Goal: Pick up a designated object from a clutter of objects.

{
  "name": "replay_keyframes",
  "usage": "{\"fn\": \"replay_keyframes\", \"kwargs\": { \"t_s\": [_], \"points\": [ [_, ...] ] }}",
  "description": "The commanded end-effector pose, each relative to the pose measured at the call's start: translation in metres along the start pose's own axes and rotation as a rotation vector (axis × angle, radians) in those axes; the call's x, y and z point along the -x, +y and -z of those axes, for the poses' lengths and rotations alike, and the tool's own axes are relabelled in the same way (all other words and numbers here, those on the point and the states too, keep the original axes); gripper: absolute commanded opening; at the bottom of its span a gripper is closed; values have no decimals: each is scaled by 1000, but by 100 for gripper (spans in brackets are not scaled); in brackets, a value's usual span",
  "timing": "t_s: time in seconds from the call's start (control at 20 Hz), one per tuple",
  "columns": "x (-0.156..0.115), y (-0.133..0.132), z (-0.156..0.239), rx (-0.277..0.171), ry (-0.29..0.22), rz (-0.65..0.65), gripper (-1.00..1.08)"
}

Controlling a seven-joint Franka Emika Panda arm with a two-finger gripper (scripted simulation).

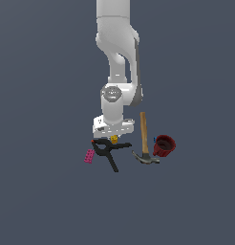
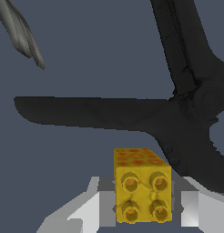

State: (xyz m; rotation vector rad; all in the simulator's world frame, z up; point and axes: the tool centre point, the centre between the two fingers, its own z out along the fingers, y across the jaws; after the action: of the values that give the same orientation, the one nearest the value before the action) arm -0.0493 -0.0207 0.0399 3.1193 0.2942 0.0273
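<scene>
The tiny yellow-orange studded block [image 2: 142, 191] sits between my fingers, with the pale pads against both its sides. In the exterior view it [image 1: 114, 139] shows just under my gripper [image 1: 113, 136]. My gripper [image 2: 143, 202] is shut on it, right by the black spring clamp [image 1: 109, 152]. The clamp's handles [image 2: 132, 113] spread out close behind the block in the wrist view. I cannot tell whether the block is off the floor.
A wooden-handled claw hammer [image 1: 145, 139] lies to the exterior view's right of the clamp; its metal claw [image 2: 22, 36] shows in the wrist view. A dark red mug [image 1: 164, 146] stands beyond it. A small pink brick [image 1: 89, 156] lies to the clamp's left.
</scene>
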Motion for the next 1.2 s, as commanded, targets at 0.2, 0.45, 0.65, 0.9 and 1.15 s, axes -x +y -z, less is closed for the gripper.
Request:
{"fn": "replay_keyframes", "kwargs": {
  "t_s": [0.2, 0.45, 0.65, 0.9, 1.15],
  "points": [
    [-2, 8, 15, 0, 0, -2, -100],
    [-6, 18, 40, -1, -1, 1, -100],
    [-11, 30, 69, -2, -2, 3, -100],
    [-19, 48, 113, -3, -4, 7, -100],
    [-27, 67, 159, -5, -6, 11, -100]
  ]
}}
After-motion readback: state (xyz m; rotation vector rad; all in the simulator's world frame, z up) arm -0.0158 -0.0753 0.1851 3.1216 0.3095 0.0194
